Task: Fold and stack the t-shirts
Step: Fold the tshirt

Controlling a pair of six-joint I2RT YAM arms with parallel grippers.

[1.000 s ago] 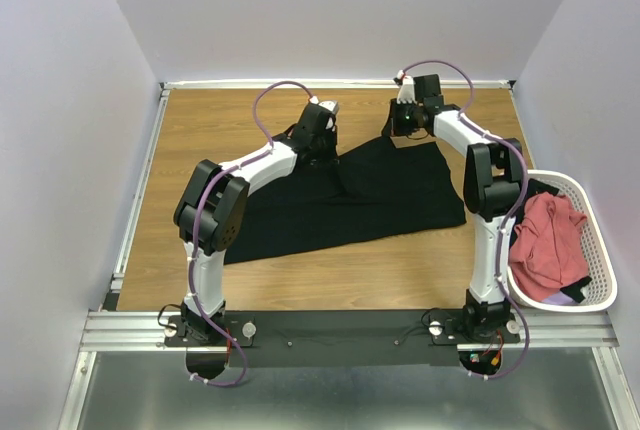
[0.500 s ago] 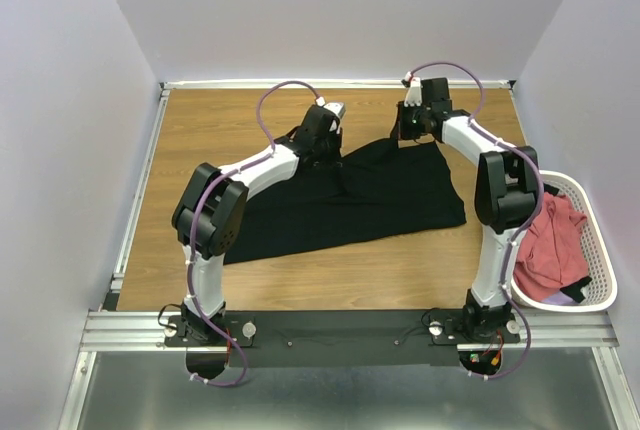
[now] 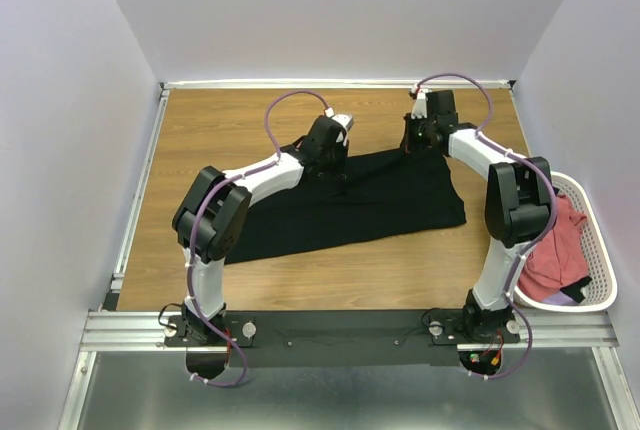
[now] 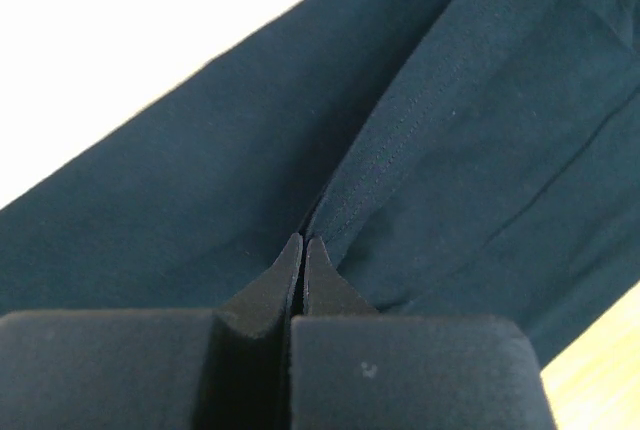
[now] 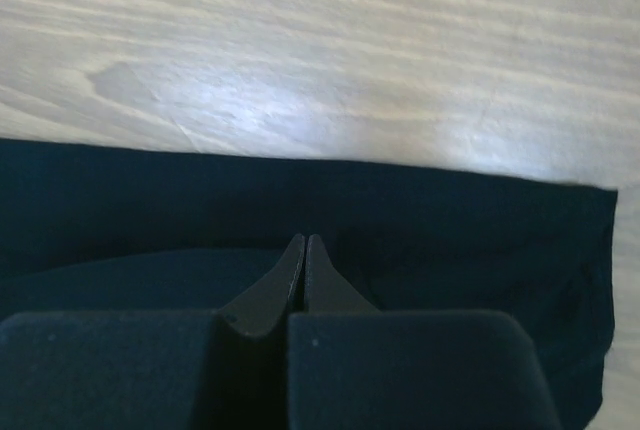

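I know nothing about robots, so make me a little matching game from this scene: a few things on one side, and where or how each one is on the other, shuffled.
Things:
1. black t-shirt
2. salmon-red t-shirt
3. white basket
4. left tool

Place or state:
A. heaped inside the basket
B. shut, pinching black cloth
C. spread over the wooden table
D. standing at the table's right edge

Pairs: 1-C, 2-A, 3-D, 4-B
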